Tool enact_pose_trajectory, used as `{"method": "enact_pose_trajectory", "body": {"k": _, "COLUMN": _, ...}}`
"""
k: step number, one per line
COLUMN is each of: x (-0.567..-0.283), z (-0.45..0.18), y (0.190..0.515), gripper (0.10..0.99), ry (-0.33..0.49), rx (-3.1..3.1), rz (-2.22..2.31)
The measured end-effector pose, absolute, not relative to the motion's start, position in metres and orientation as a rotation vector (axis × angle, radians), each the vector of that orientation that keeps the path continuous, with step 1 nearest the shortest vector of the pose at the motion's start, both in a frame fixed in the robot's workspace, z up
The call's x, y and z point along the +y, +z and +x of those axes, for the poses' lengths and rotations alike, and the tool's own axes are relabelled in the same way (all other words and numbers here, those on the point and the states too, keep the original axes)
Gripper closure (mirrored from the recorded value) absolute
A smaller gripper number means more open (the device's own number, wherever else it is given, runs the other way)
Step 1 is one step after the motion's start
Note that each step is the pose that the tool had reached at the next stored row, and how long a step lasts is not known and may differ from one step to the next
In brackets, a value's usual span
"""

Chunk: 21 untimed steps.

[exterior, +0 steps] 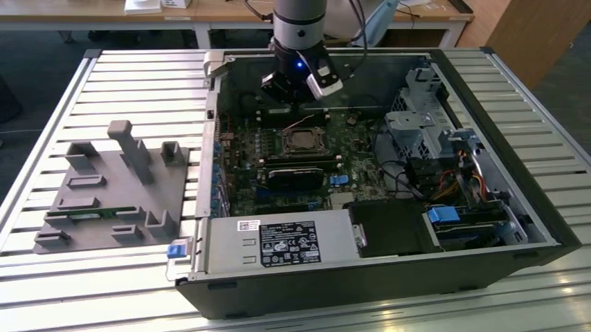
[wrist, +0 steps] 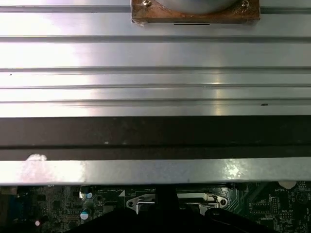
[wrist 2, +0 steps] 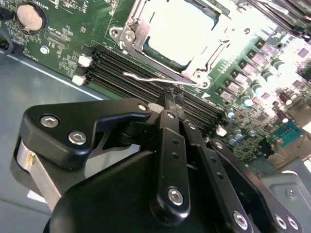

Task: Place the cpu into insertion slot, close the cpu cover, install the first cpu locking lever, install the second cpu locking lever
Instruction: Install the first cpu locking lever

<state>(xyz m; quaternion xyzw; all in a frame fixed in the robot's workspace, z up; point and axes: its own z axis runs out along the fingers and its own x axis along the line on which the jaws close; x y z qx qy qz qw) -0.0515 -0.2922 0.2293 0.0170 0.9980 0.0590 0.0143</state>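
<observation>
The cpu (wrist 2: 177, 31) lies in the insertion slot (exterior: 303, 142) on the green board, its pale metal top showing through the window of the cpu cover (wrist 2: 137, 22), which lies flat over it. A thin wire locking lever (wrist 2: 146, 77) sticks out along the socket's edge, towards the memory slots. My gripper (wrist 2: 170, 97) hangs just over that edge with its black fingers (wrist 2: 167, 141) drawn together, the tips right beside the wire; whether they touch it I cannot tell. In the exterior view the gripper (exterior: 292, 104) is inside the open computer case, just behind the socket.
Memory slots (wrist 2: 121, 73) run beside the socket. A black card (exterior: 295, 176) sits in front of it, a drive cage (exterior: 434, 131) at the exterior view's right, a power supply (exterior: 277, 242) at the front. A grey fixture block (exterior: 111, 187) stands outside the case.
</observation>
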Motion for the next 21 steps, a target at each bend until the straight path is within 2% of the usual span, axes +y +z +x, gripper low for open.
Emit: {"method": "enact_pose_trajectory", "body": {"k": 21, "x": -0.292, "z": -0.039, "y": 0.220, "gripper": 0.980, "ry": 0.184, "rx": 3.107, "rz": 0.061}}
